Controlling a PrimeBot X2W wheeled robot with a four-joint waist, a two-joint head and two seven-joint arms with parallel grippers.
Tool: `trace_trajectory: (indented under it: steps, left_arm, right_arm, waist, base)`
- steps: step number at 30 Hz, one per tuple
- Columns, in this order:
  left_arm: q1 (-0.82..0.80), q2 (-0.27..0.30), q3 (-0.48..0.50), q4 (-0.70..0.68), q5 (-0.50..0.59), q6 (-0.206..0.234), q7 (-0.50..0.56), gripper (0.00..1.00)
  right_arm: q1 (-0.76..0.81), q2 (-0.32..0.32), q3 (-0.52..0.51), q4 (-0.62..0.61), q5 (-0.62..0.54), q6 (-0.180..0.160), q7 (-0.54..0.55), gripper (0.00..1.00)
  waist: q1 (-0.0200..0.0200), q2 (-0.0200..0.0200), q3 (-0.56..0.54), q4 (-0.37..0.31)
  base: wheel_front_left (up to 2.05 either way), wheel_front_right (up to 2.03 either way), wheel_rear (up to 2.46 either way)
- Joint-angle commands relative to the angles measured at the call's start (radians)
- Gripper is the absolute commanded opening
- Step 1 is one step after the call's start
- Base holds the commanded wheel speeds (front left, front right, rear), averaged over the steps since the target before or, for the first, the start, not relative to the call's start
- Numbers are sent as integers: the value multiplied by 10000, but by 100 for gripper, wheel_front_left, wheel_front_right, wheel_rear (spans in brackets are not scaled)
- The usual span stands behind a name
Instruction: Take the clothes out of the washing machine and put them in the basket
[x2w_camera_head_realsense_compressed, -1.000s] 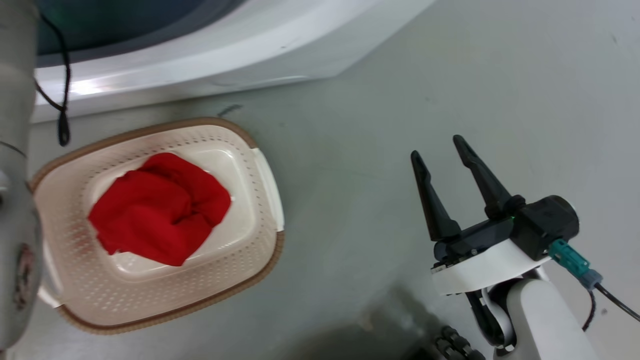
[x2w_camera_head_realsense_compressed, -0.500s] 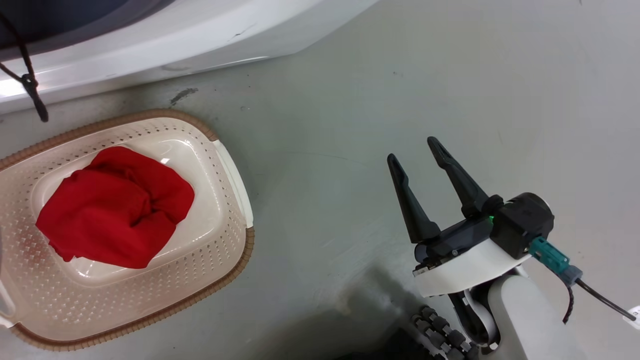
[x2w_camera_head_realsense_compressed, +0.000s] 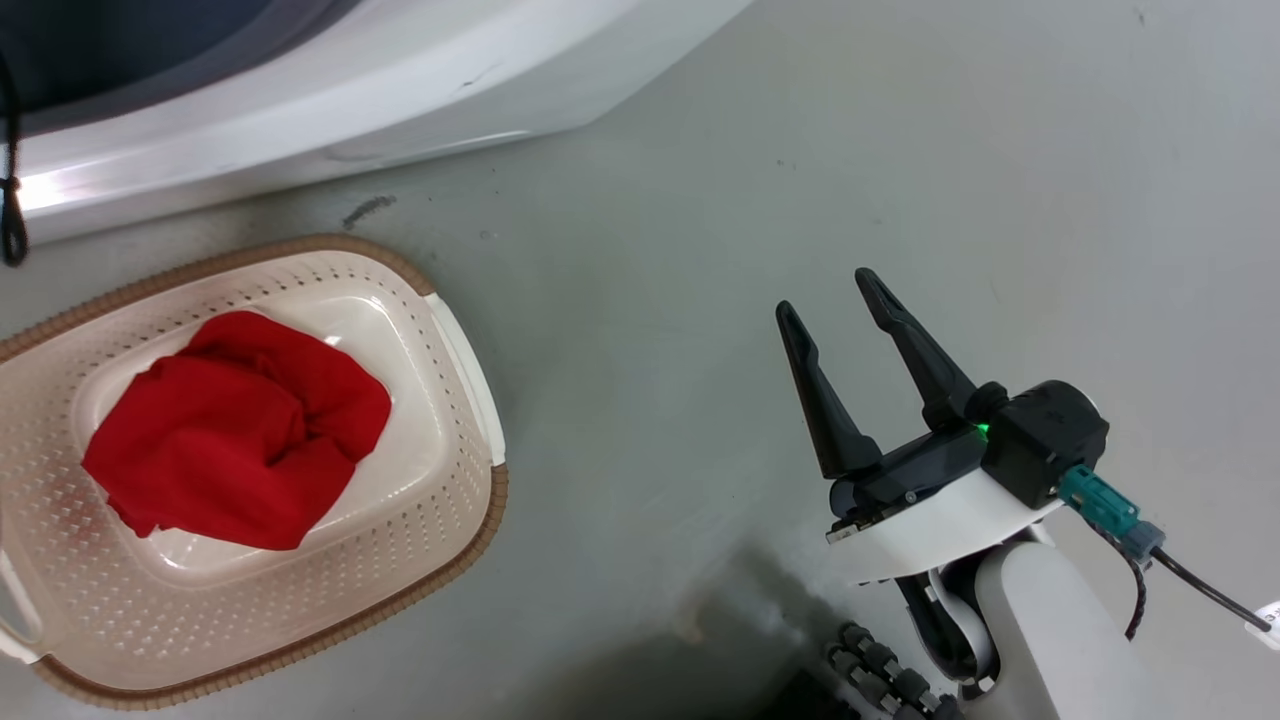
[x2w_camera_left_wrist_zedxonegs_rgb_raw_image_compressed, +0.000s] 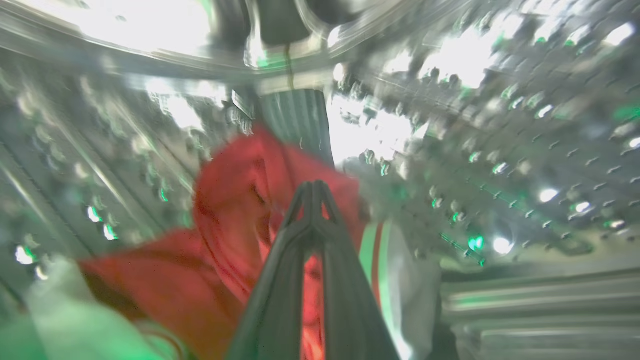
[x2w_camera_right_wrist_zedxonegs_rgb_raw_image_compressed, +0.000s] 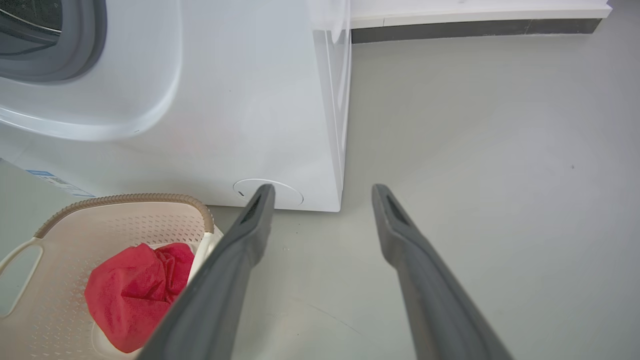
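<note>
Item: bright red soft fabric garment with white, green-striped trim (x2w_camera_left_wrist_zedxonegs_rgb_raw_image_compressed: 240, 210), lying in the perforated steel drum (x2w_camera_left_wrist_zedxonegs_rgb_raw_image_compressed: 500, 150) of the white washing machine (x2w_camera_right_wrist_zedxonegs_rgb_raw_image_compressed: 240, 100); light, limp, best pinched at a raised fold. Left gripper (x2w_camera_left_wrist_zedxonegs_rgb_raw_image_compressed: 312, 192): tips together on that fabric. A second red bundle (x2w_camera_head_realsense_compressed: 235, 430) sits in the cream basket (x2w_camera_head_realsense_compressed: 440, 520). Right gripper (x2w_camera_head_realsense_compressed: 830, 290): spread, empty, unmoved over half a second; camera shifted slightly.
</note>
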Motion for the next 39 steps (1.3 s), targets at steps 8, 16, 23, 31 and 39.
trace_trajectory:
  steps: [8,16,23,31,39]
  left_arm:
    - [1592,-58,-389,-608,350,176,-3085,0]
    - [3200,-494,3,-231,-332,-14,-4806,0]
    - [4700,-885,411,-619,-811,-212,-5185,0]
    - [6369,-979,1017,-2265,-1015,-416,-5184,0]
    - [7411,-1183,1225,-3038,-870,-763,-5186,0]
  right_arm:
    - [166,20,-370,175,-322,-7,-3,100]
    - [757,14,-768,137,-547,-7,309,100]
    - [1328,14,-1228,-14,-734,-7,589,100]
    - [1664,13,-1464,-322,-928,-7,862,100]
    - [1776,13,-1484,-471,-997,-7,1011,100]
  waist:
    - [-1,0,-1219,412]
    - [-1,0,-2642,809]
    - [-1,0,-3545,1246]
    - [-1,0,-3875,1592]
    - [-1,0,-3985,1701]
  base:
    - [0,0,0]
    - [0,0,0]
    - [0,0,0]
    - [0,0,0]
    - [0,0,0]
